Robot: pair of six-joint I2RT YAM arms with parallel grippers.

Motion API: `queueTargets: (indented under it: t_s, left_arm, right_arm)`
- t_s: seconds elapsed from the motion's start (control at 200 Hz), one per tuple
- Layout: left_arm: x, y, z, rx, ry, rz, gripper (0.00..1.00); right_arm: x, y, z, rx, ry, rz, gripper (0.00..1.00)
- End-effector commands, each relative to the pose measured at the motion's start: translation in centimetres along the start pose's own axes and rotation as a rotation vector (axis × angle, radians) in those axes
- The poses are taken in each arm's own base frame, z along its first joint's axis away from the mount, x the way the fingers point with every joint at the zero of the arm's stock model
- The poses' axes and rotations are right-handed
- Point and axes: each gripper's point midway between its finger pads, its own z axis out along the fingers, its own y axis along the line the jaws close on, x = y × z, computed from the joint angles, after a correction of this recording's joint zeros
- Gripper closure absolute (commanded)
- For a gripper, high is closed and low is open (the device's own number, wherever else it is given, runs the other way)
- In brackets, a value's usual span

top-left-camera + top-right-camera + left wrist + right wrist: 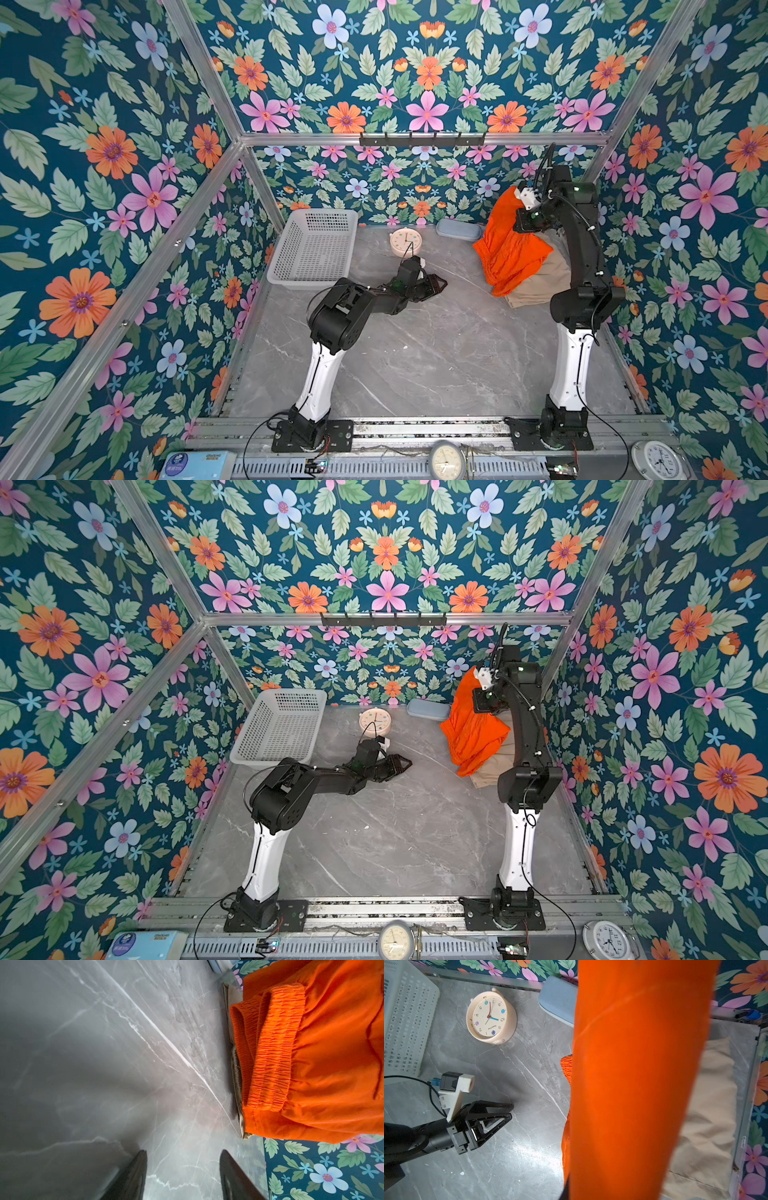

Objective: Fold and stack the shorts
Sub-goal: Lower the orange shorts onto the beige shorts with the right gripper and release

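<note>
Right end effector (521, 216): raised at the rear right of the grey marble-patterned counter (436, 353), clamped shut on the orange shorts (509, 249), a bright cloth garment with a gathered elastic waistband. My fingertips are buried in the fabric and cannot be seen. In the right wrist view the cloth hangs as a broad orange column (633, 1084) that fills the centre of the picture.

Orange shorts: the upper part is lifted off the surface. The lower part, with the waistband (276, 1049), drapes onto the beige shorts (540, 286).

Beige shorts: a flat bundle of tan cloth lying on the counter beside the right wall (708, 1115), partly covered by the orange cloth.

Left end effector (438, 284): jaws parted, nothing between them. It is low over bare counter and points toward the two pairs of shorts, apart from them (182, 1176).

Other items: a white perforated plastic basket (291, 266) at the rear left, a round cream alarm clock (405, 242) lying face up, and a pale blue oblong case (457, 229) against the back wall.
</note>
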Motion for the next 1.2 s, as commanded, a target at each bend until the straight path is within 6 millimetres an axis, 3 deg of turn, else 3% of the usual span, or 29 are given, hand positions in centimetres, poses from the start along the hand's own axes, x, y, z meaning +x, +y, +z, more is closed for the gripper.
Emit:
queueTargets:
  t_s: [0.0, 0.18, 0.335, 0.575, 0.73, 0.9, 1.01, 1.14, 1.195]
  left_arm:
    - [-0.1, 0.0, -0.3, -0.011, -0.003, 0.015, 0.42]
    - [-0.2, 0.1, -0.2, -0.013, -0.002, 0.008, 0.42]
    - [0.0, 0.3, -0.1, -0.022, 0.007, 0.003, 0.42]
    - [0.3, 0.7, -0.3, -0.047, 0.022, -0.002, 0.42]
    - [1.0, 1.6, -0.3, -0.076, 0.049, -0.012, 0.42]
    - [1.8, 2.4, -0.3, -0.098, 0.080, -0.032, 0.42]
    - [2.2, 2.7, -0.2, -0.109, 0.098, -0.042, 0.41]
    - [2.0, 2.8, -0.4, -0.124, 0.097, -0.039, 0.41]
    - [1.7, 2.5, -0.7, -0.130, 0.088, -0.026, 0.40]
  right_arm:
    - [-0.5, 1.0, -1.3, -0.058, -0.035, -0.024, 1.00]
    - [-0.2, -0.3, -1.3, -0.065, -0.033, 0.004, 1.00]
    - [0.9, -2.5, 0.7, -0.071, 0.017, 0.047, 1.00]
    - [2.6, -8.1, 4.4, -0.078, 0.059, 0.159, 1.00]
    - [3.2, -12.6, 6.3, -0.061, 0.034, 0.251, 1.00]
    - [5.4, -17.8, 9.4, -0.013, 0.055, 0.361, 1.00]
    - [6.8, -20.5, 11.1, 0.050, 0.071, 0.411, 0.91]
    - [7.5, -23.1, 12.0, 0.180, 0.079, 0.451, 0.60]
    - [7.1, -23.4, 11.7, 0.197, 0.058, 0.466, 0.52]
